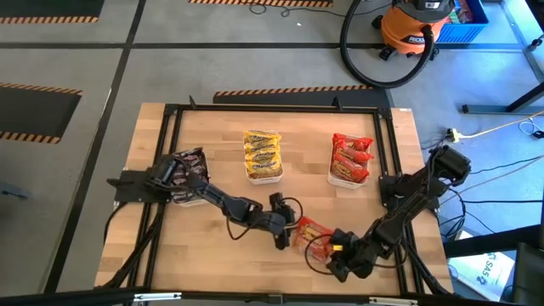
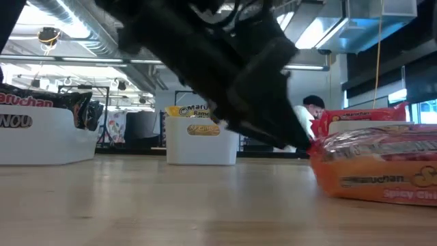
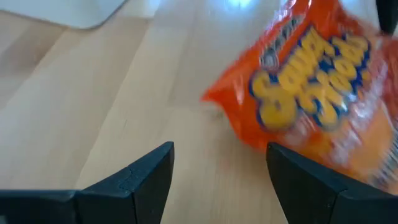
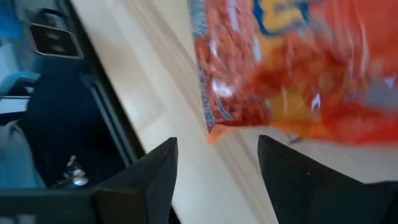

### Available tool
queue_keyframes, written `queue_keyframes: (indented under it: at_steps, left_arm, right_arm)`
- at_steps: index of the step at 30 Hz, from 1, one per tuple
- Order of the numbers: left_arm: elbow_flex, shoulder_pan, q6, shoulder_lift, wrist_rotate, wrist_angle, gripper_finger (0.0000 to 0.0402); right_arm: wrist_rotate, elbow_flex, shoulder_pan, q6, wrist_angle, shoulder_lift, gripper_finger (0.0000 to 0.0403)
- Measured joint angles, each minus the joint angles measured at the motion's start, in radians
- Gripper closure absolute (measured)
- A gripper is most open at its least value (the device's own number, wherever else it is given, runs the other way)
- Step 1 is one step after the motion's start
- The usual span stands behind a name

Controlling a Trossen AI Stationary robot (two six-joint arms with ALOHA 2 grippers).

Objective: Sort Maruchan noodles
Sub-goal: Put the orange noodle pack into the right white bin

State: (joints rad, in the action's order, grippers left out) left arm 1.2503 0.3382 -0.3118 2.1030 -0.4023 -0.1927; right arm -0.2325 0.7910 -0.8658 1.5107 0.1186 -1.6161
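Observation:
A red-orange noodle packet (image 1: 308, 233) lies flat on the wooden table near its front edge; it also shows in the low view (image 2: 379, 171). My left gripper (image 1: 282, 239) is open just left of it, and the packet (image 3: 305, 87) lies ahead of the fingers (image 3: 221, 168), off to one side of the gap. My right gripper (image 1: 333, 260) is open at the packet's near right, with the packet's corner (image 4: 214, 127) just ahead of its fingertips (image 4: 217, 162). Neither gripper holds anything.
Three white trays stand at the back: dark packets on the left (image 1: 184, 172), yellow in the middle (image 1: 262, 155), red-orange on the right (image 1: 351, 160). A black frame (image 1: 387, 153) rims the table. Bare wood lies between the trays and the packet.

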Motion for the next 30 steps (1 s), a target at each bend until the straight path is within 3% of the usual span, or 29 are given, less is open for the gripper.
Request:
queue_keyframes:
  at_steps: [4,12,15,20,24,30]
  left_arm:
    - [0.0,0.023,0.003,-0.077,-0.004,0.097,0.0154]
    - [0.0,0.099,0.034,-0.152,0.023,0.101,0.0153]
    - [0.001,0.114,0.037,-0.127,0.08,0.025,0.0153]
    - [0.0,0.112,0.042,-0.045,0.106,-0.076,0.0153]
    - [-0.001,0.099,0.034,0.021,0.106,-0.103,0.0153]
    - [-0.001,0.075,0.029,0.061,0.095,-0.119,0.0153]
  right_arm:
    - [0.026,0.002,0.033,-0.052,-0.021,0.014,0.0201]
    - [0.227,0.021,0.107,-0.124,0.051,0.146,0.0201]
    - [0.171,0.023,0.13,-0.141,0.165,0.234,0.0201]
    - [-0.077,0.023,0.19,-0.161,0.363,0.293,0.02]
    - [-0.029,0.006,0.255,-0.216,0.367,0.266,0.0179]
    - [0.091,-0.058,0.335,-0.322,0.272,0.204,0.01]
